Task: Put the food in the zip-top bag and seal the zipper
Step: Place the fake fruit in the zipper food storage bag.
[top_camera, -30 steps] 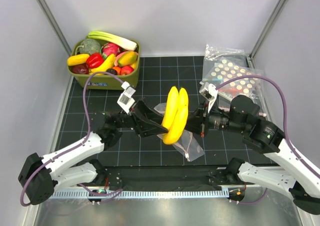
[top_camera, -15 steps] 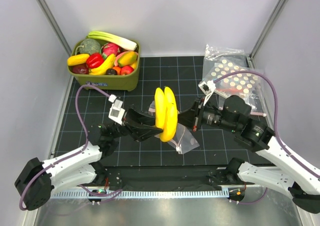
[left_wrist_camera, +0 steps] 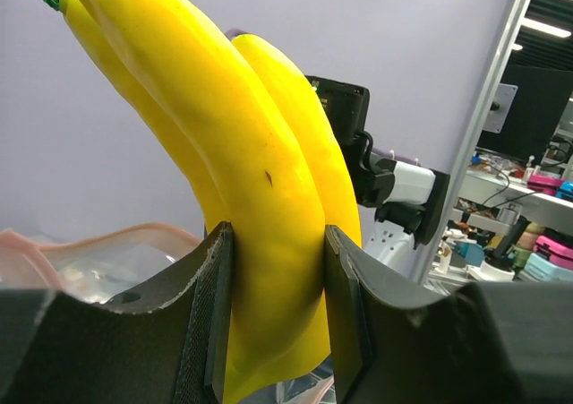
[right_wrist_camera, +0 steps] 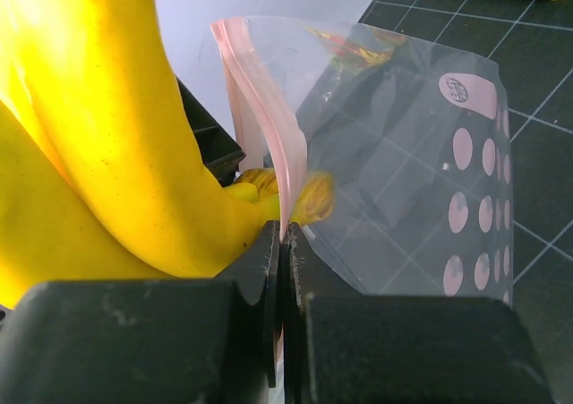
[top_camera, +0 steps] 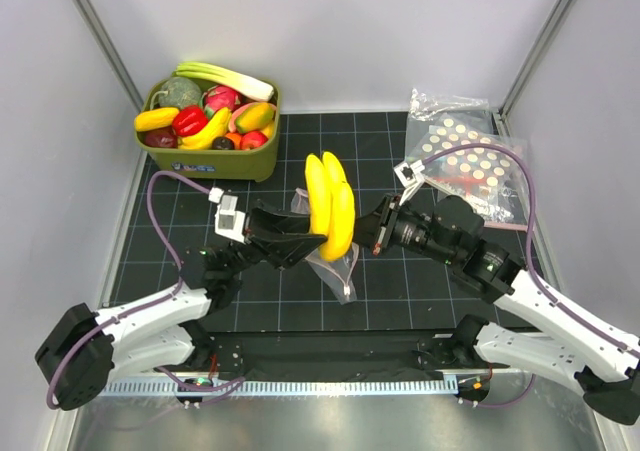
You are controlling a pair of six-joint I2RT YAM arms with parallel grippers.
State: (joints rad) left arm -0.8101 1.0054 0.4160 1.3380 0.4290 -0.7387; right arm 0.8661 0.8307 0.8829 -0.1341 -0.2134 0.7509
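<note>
Top external view: the left arm lies low from its base at the near left, forearm across the mat (top_camera: 250, 301), wrist turned right toward the middle. The left gripper (top_camera: 318, 245) has its fingers (left_wrist_camera: 210, 314) part-way apart, clamped on the lower half of the banana (top_camera: 328, 203), which stands nearly upright above the mat.

The right arm comes in from the near right with its elbow raised and its wrist pointing left, so the two grippers face each other across the banana. The right gripper (top_camera: 378, 229) has its jaws pressed together on the zipper (right_wrist_camera: 260, 108) of the bag (top_camera: 340, 271).

The bag hangs from that pinch, just beside and under the banana's lower end. I cannot tell how far the banana is inside the mouth.

A green bin (top_camera: 210, 163) of toy produce sits at the far left, dotted bags (top_camera: 470, 166) at the far right.
</note>
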